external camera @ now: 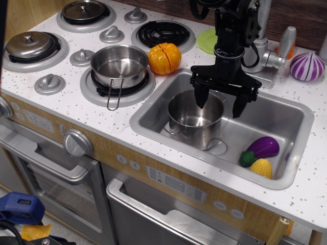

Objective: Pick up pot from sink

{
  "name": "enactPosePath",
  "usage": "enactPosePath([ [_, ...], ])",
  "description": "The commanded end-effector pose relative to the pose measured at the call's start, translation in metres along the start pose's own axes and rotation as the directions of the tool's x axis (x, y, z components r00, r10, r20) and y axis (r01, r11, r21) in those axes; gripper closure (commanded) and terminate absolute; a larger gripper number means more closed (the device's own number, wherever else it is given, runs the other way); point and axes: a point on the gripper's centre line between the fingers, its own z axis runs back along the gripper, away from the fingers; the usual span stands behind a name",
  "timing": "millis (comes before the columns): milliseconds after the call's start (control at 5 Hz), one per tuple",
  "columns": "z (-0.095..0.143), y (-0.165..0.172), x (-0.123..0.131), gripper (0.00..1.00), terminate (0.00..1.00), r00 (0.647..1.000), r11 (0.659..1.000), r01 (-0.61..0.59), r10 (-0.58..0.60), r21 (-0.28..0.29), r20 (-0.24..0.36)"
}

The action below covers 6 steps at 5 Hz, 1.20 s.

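Note:
The shiny steel pot [194,121] stands upright in the left part of the silver-grey sink [286,115], with small wire loop handles at its front left and back right. My black gripper [220,103] hangs over the pot's far right rim with its jaws wide open. The left finger [201,96] dips just inside the pot's mouth; the right finger [238,105] is outside the pot's right wall. Nothing is held.
A purple toy eggplant [261,148] and yellow corn [261,168] lie in the sink's right front corner. A steel pan [119,65] with a long wire handle sits on the front burner. An orange pumpkin [165,57], the faucet [263,48] and two lidded pots [31,45] stand around.

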Motion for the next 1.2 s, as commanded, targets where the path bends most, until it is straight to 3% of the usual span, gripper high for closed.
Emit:
enactPosePath([
  [0, 0.0, 0.0, 0.0, 0.0, 0.0, 1.0, 1.0, 0.0, 0.0, 0.0, 0.0],
  [400, -0.016, -0.002, -0.003, 0.0, 0.0, 1.0, 0.999, -0.023, 0.024, -0.039, 0.006],
  [1000, -0.039, 0.006, -0.003, 0.0, 0.0, 0.997, 0.999, -0.004, 0.007, -0.035, 0.074],
])
